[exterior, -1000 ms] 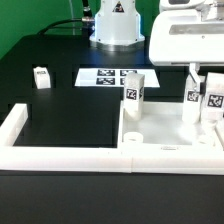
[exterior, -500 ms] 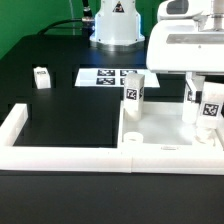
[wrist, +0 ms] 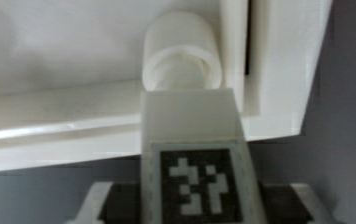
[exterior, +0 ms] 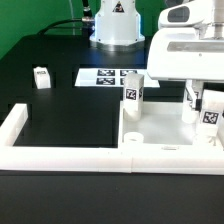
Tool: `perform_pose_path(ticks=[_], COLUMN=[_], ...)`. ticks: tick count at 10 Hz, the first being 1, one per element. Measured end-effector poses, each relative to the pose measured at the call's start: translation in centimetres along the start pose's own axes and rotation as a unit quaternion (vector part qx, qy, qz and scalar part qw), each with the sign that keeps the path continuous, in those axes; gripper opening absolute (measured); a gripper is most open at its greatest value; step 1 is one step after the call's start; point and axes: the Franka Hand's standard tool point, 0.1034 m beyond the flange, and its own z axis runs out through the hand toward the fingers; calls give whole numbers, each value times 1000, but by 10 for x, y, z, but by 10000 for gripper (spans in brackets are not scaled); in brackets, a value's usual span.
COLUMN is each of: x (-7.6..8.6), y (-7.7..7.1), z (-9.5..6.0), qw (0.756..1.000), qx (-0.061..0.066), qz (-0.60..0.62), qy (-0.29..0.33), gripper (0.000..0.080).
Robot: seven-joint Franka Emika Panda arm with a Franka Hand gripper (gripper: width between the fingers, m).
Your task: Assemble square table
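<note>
The gripper [exterior: 209,101] has been brought lower than it was a second ago, on the right side of the scene. It is closed tight on a leg [exterior: 211,116], which is held upright between the dark fingers [wrist: 104,203]. That leg has been moved down with it and is now close over the near right corner of the big white table top [exterior: 160,130]. Whether it touches the top cannot be told.

The table top lies flat at the near right and has not been moved. A white wall [exterior: 60,150] runs along the near edge. The marker board [exterior: 103,77] lies far behind it. A second leg [exterior: 135,97] and a third leg [exterior: 189,106] are stood upright on the top, as before. A small leg block [exterior: 41,77] is left alone on the black table [exterior: 70,105], far left.
</note>
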Motion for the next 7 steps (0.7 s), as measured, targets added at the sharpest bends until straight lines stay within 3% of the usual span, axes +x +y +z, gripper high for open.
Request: perform_pose_path(ticks=[4, 5, 6, 7], x=[-2, -2, -2, -2], y=[-1, -1, -1, -1], z=[4, 4, 4, 4], qw=[1000, 1000, 1000, 1000], qx=[-1, -1, -1, -1], qz=[-3, -3, -3, -3], qy=[0, -1, -1, -1], gripper=[291, 447, 447, 573])
